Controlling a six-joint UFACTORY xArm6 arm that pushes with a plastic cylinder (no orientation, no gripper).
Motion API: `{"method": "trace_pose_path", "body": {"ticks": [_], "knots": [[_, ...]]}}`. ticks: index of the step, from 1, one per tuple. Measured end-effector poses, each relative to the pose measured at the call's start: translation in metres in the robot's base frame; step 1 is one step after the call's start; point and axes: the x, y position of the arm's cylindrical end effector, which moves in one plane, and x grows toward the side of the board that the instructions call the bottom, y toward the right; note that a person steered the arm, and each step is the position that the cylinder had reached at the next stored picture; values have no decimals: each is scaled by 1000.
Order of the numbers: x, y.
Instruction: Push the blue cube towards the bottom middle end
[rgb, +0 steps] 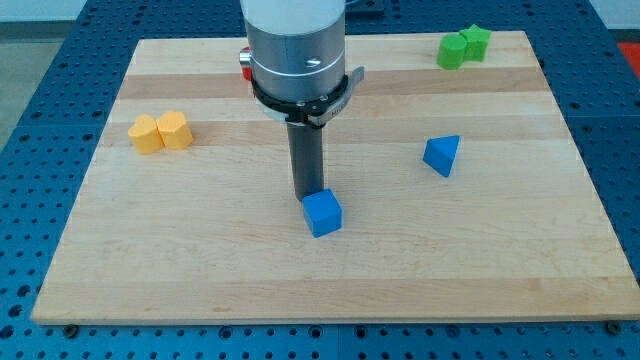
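- A red block (244, 64) is mostly hidden behind the arm's grey cylinder (297, 50).
- The dark rod stands upright; my tip (306, 197) touches the blue cube (322, 213) near the wooden surface's (200, 260) centre.
- No fingers exist here.

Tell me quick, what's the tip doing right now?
My tip: no gripper, holds nothing; it sits at the blue cube's top-left edge, apparently touching it.

- A pale wooden board (200, 260) with lengthwise grain fills most of the view, evenly lit.
- Around the board on every side runs a blue perforated table surface (30, 150), dotted with rows of small holes.
- In the view's upper corners, a bit of light grey floor (40, 12) shows.
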Motion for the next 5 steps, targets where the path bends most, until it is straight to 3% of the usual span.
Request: {"method": "trace_pose_path", "body": {"ticks": [3,5], "knots": [[6,20],[36,21]]}}
